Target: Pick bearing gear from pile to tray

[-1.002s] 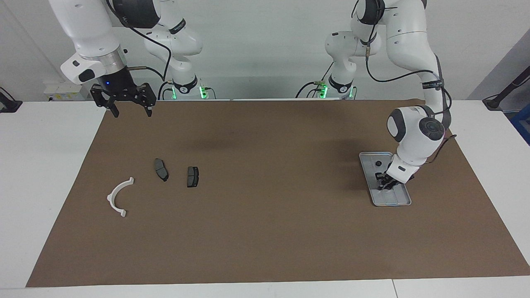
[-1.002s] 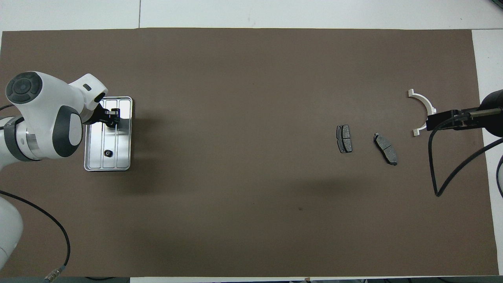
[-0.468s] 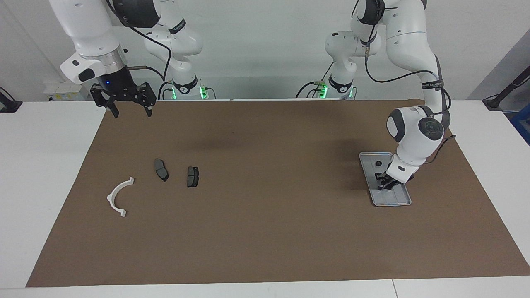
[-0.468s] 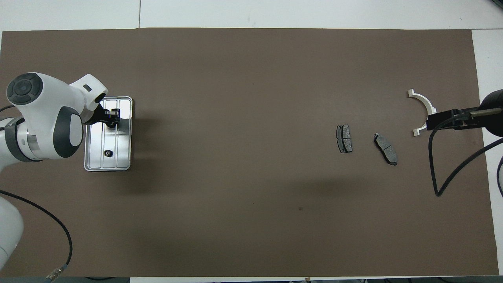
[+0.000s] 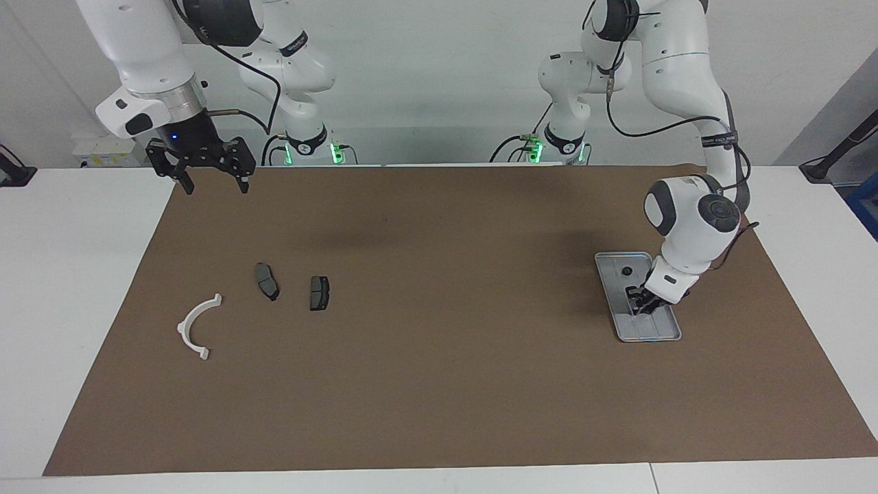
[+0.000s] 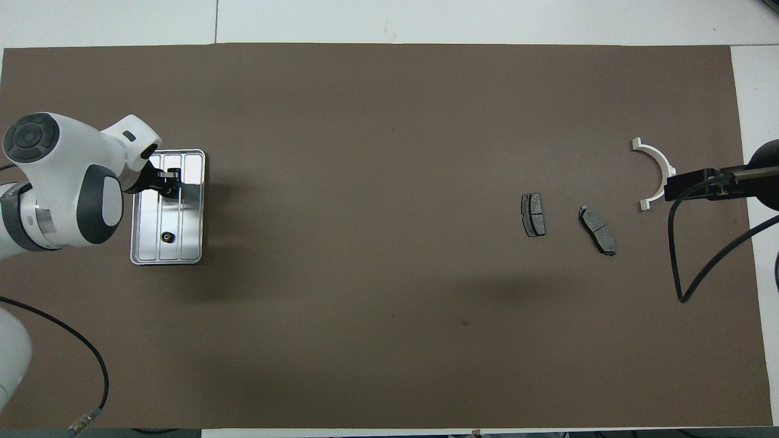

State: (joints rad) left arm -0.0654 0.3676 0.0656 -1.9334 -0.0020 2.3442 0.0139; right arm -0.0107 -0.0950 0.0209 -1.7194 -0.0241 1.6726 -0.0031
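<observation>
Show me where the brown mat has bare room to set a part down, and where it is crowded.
The widest bare stretch of the brown mat lies between the brake pads and the tray, and along the edge farthest from the robots. Crowded: the tray, with the left gripper low over it and a small black piece inside, and the patch around the pads and white bracket.

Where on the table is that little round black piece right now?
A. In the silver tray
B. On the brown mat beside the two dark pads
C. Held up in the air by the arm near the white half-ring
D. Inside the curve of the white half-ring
A. The small black round piece lies on the floor of the silver tray, in its part nearer the robots, while the left gripper is over the tray's other part.
</observation>
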